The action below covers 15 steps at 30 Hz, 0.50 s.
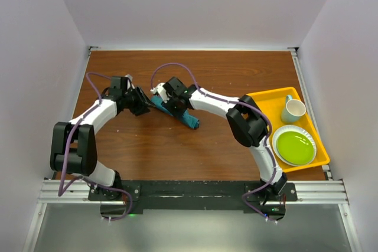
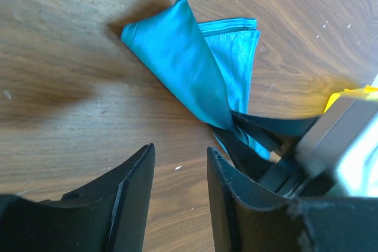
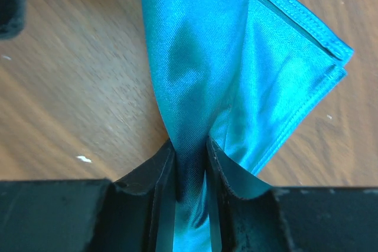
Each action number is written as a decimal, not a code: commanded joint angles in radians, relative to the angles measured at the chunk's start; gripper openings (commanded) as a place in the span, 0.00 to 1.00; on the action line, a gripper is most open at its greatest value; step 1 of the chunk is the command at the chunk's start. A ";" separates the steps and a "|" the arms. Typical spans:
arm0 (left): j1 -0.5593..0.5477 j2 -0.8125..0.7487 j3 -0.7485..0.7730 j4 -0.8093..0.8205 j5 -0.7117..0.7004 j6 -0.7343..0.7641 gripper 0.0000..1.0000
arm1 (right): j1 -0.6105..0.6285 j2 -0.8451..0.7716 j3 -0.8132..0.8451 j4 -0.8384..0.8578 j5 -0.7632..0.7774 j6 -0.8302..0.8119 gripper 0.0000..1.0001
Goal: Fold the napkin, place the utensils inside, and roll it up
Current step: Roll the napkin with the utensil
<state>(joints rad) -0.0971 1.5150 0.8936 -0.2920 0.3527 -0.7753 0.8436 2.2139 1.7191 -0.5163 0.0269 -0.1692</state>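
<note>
- right fingers (image 3: 144,178) are clamped on the napkin (image 3: 195,57); the cloth is squeezed into a narrow neck between them.
- above the pinch the teal cloth fans out wider, with stacked hemmed edges showing on one side, so it is folded into layers.
- left fingers (image 2: 133,187) are spread with nothing between them, only bare wood in the gap.
- left wrist view: left fingers sit near the napkin (image 2: 177,57) and clear of the cloth, with the right arm's fingers gripping its near end at lower right.
- that view also shows the upper fold tented up, its far corner over the tabletop (image 2: 71,116) and throwing a shadow.
- top view: napkin (image 1: 190,121) lies mid-tabletop as a narrow diagonal strip, partly hidden under the right wrist, and both arms reach in toward it.
- yellow tray (image 1: 269,107) is at the right edge, well apart from the napkin.
- on the tray, a pale cup (image 1: 293,110) stands behind a green plate (image 1: 295,149).
</note>
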 commanded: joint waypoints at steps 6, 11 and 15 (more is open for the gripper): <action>0.011 0.115 0.016 0.145 0.216 -0.018 0.46 | -0.167 0.061 -0.022 -0.012 -0.620 0.338 0.22; 0.008 0.166 0.053 0.145 0.216 -0.036 0.60 | -0.242 0.082 -0.096 0.145 -0.827 0.529 0.22; -0.025 0.212 0.111 0.125 0.207 -0.056 0.66 | -0.270 0.121 -0.134 0.260 -0.941 0.654 0.22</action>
<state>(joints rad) -0.0948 1.6955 0.9154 -0.1894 0.5285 -0.8017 0.5808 2.2787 1.6325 -0.3607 -0.7353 0.3023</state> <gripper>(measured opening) 0.647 0.239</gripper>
